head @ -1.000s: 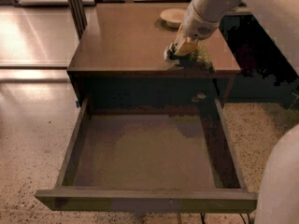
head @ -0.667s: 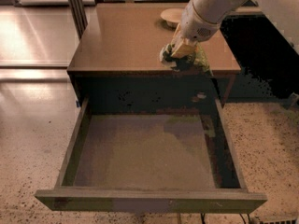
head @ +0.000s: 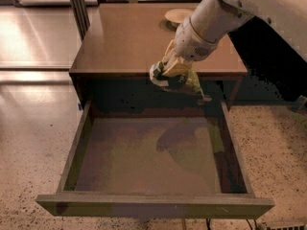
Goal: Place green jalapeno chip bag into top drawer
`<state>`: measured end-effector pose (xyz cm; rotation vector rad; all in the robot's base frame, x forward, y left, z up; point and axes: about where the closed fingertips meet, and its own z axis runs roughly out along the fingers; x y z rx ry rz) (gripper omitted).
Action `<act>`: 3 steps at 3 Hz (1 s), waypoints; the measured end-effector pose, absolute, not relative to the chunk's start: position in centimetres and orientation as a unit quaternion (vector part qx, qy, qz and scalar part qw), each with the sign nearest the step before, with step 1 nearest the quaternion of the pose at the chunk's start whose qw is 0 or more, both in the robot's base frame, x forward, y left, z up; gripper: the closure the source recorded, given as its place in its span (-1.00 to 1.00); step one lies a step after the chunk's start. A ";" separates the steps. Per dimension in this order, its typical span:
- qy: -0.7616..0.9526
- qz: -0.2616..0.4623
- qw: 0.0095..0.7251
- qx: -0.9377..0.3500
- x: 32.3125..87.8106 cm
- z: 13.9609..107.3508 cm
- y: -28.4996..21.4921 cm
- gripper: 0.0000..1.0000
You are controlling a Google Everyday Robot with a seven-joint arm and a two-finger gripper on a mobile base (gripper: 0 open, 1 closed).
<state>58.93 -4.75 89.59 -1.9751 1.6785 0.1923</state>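
The green jalapeno chip bag (head: 178, 80) is a crumpled green foil bag with a white edge. My gripper (head: 171, 71) is shut on it and holds it in the air above the back edge of the top drawer, in front of the tabletop's front edge. The top drawer (head: 86, 123) is pulled wide open below, dark brown wood with a bare flat bottom. The bag's shadow falls on the drawer bottom right of centre. My white arm comes down from the upper right.
A round beige bowl (head: 178, 16) sits at the back of the brown tabletop (head: 120, 37). A dark post (head: 76, 4) stands at the table's back left. Speckled floor lies left and right of the drawer.
My gripper has carried the chip bag forward off the tabletop, so it now hangs over the back of the open drawer.
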 end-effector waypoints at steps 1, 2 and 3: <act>0.599 0.116 0.262 -0.748 56.5 87.0 -2.3 1.00; 0.599 0.116 0.262 -0.748 56.5 87.0 -2.3 1.00; 0.612 0.127 0.267 -0.733 55.1 85.8 -1.8 1.00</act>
